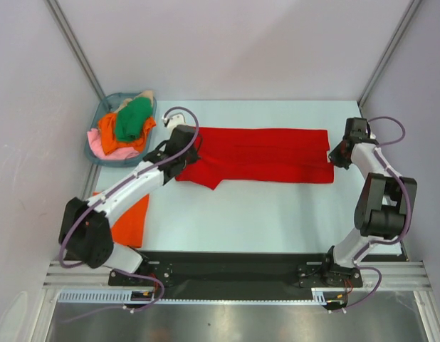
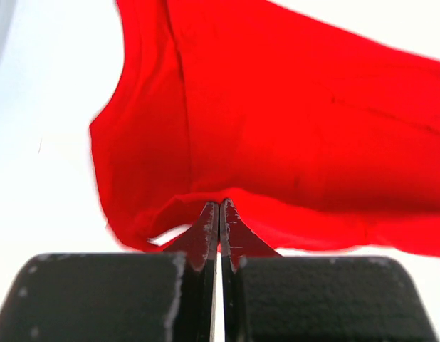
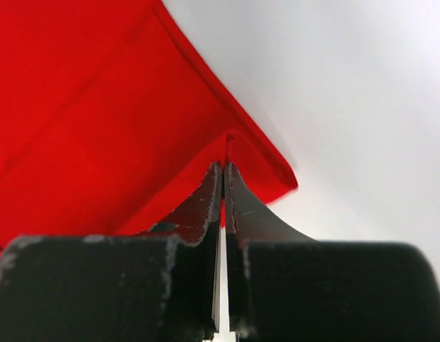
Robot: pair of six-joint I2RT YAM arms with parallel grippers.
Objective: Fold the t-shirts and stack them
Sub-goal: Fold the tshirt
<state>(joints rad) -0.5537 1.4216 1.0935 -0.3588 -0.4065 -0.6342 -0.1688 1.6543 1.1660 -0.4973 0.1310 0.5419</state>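
Pale, blue-tinted tabletop (image 1: 277, 214) fills a white-walled booth. Across its middle lies a bright red soft cloth t-shirt (image 1: 263, 153), doubled lengthwise into a long band running left to right. The left gripper (image 2: 218, 206) has its jaws pressed together on a pinch of the band's left end, where the cloth puckers up into the tips. The right gripper (image 3: 224, 167) is likewise clamped tight, biting a folded corner at the right end. Each holds cloth and nothing else.

At the back left a blue-grey plastic basket (image 1: 99, 117) holds a heap: a green cloth t-shirt (image 1: 133, 120) on top, a crumpled orange t-shirt (image 1: 110, 132) under it, a pink t-shirt (image 1: 97, 146) at the near rim and a beige t-shirt (image 1: 143, 95) at the far rim. A flat orange cloth t-shirt (image 1: 133, 219) lies on the table, partly under the left arm (image 1: 127, 189).

The red shirt looks light, thin and limp. It will likely sag between the two grips, and its layers may slide apart if one end rises faster than the other. Corners and doubled edges seem the best holds, since a pinch there catches every layer. A hold mid-panel would probably just bunch it.
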